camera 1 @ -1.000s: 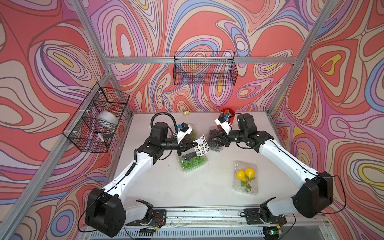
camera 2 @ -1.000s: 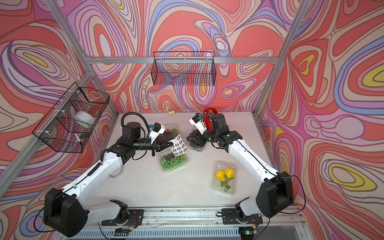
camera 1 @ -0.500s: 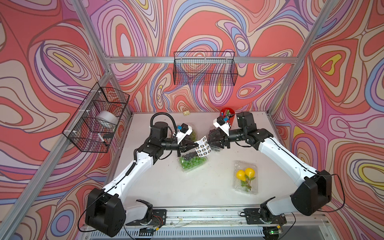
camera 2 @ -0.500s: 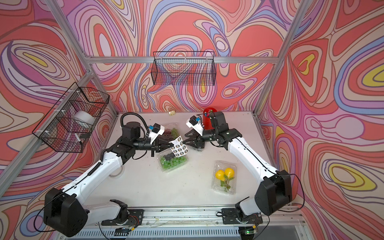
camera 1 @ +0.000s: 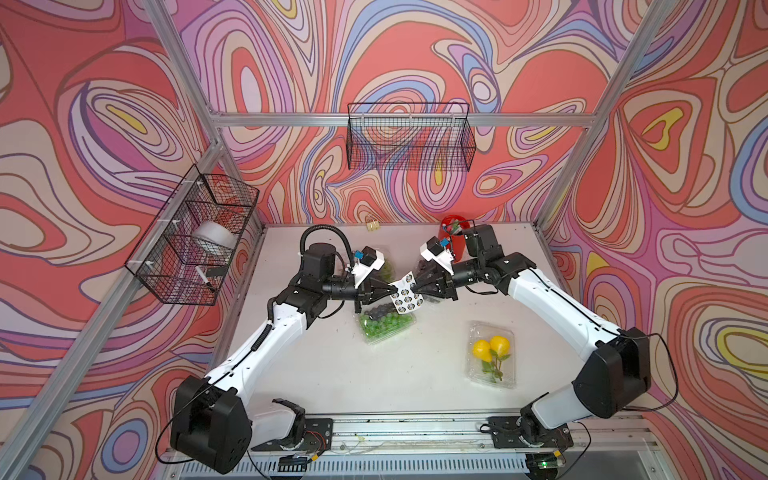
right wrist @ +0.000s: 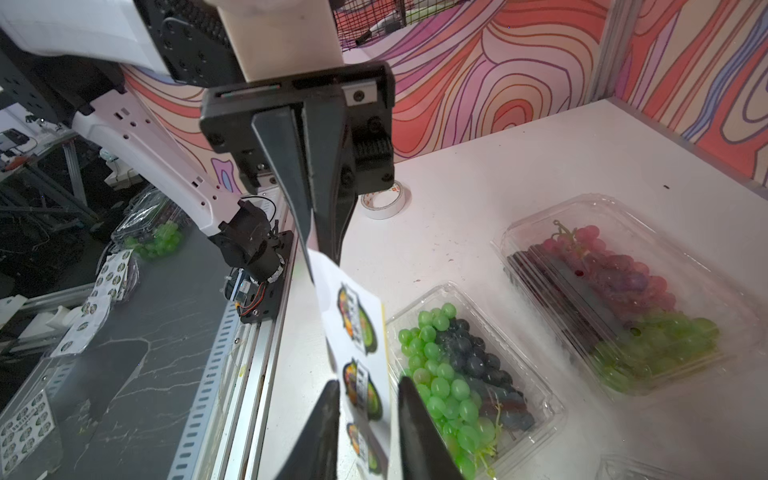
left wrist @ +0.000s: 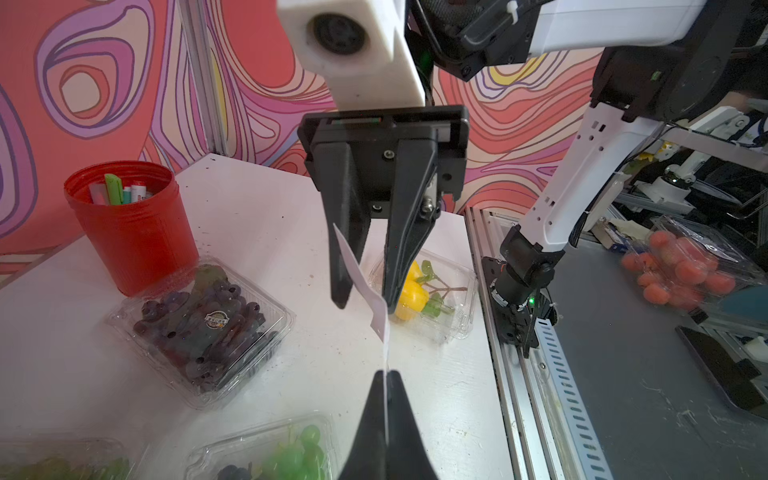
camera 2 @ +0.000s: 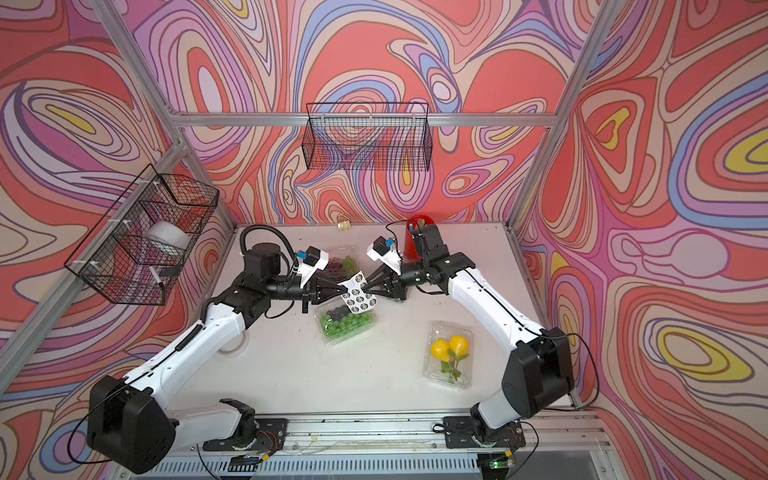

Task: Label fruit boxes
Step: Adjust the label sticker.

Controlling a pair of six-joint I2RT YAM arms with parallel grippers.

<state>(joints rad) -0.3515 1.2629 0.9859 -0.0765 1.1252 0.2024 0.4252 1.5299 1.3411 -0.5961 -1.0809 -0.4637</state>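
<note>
Swirling red, pink and purple patterns cover the walls around a white worktop (camera 1: 332, 374), with a back wire basket (camera 1: 409, 137) on the far wall and a side wire basket (camera 1: 195, 241) on the wall by the left arm (camera 1: 270, 336). Above the middle of the worktop a sticker sheet (camera 1: 405, 293) hangs in the air between the two arms, its round printed stickers facing up in both top views. The left jaws are pressed together on one edge of the sheet, pinching it. The left wrist view shows the paper edge-on, rising from between them. The right arm (camera 1: 552, 307) points at it from the opposite side. The right jaws stand a little apart with the sheet's far edge between them. One fingertip (left wrist: 397, 270) touches the paper and the other is clear of it.

Four clear fruit boxes lie on the worktop. The green grape box (camera 1: 384, 324) sits right under the sheet. The red-and-green grape box (right wrist: 615, 299) lies farther back, under the left wrist. The purple grape box (left wrist: 203, 328), a round label on its lid, lies just beside the red pen cup (left wrist: 133, 232) at the back. The yellow fruit box (camera 1: 492, 353) lies well apart, near the front on the right arm's side. A tape roll (right wrist: 384, 201) rests by the left arm.
</note>
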